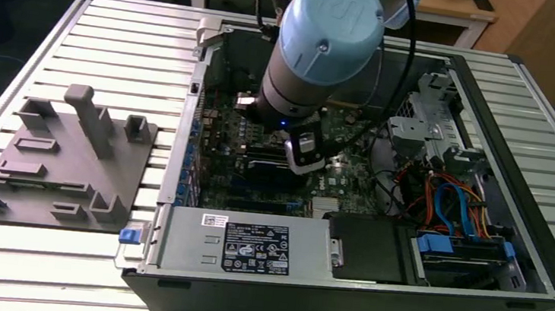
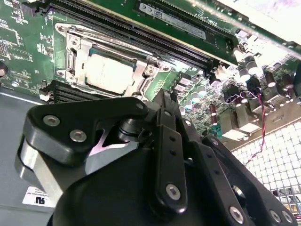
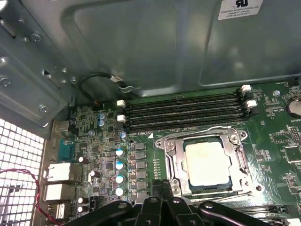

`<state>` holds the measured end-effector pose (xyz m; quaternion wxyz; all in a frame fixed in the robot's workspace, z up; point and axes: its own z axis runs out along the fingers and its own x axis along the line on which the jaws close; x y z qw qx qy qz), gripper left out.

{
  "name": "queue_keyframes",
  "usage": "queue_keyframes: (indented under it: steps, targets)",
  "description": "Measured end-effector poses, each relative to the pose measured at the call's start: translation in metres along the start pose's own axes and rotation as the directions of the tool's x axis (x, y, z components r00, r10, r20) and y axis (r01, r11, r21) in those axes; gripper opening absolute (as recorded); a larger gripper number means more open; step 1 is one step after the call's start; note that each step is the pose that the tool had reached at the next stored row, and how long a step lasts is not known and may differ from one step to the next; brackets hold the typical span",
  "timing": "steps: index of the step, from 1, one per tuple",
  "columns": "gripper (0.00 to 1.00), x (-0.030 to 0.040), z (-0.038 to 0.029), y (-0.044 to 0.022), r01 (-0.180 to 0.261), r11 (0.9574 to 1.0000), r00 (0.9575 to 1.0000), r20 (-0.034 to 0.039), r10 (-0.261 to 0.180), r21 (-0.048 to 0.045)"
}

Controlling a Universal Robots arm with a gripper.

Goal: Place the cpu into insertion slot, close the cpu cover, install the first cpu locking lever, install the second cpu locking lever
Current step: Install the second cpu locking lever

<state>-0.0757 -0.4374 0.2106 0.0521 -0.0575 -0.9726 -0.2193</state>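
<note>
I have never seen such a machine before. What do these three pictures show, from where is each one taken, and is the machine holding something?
The exterior view shows a robot arm, grey with pale blue caps, reaching down into an open computer case that lies on a slatted metal table. A grey plastic fixture rests on the table at the exterior view's left.

The other two pictures come from cameras riding near the arm's wrist, so they look closely at the green circuit board. The black parts in front are the gripper.

In both wrist views the cpu, a pale square chip, already sits in the insertion slot, with the cpu cover closed as a metal frame around it. Long black memory slots run beside it.

Nothing can be seen held in the gripper.
</note>
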Motion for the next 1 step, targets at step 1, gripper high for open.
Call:
queue_keyframes:
  steps: [1]
  targets:
    - [0.1,0.0,0.0,0.0,0.0,1.0,1.0,0.0,0.0,0.0]
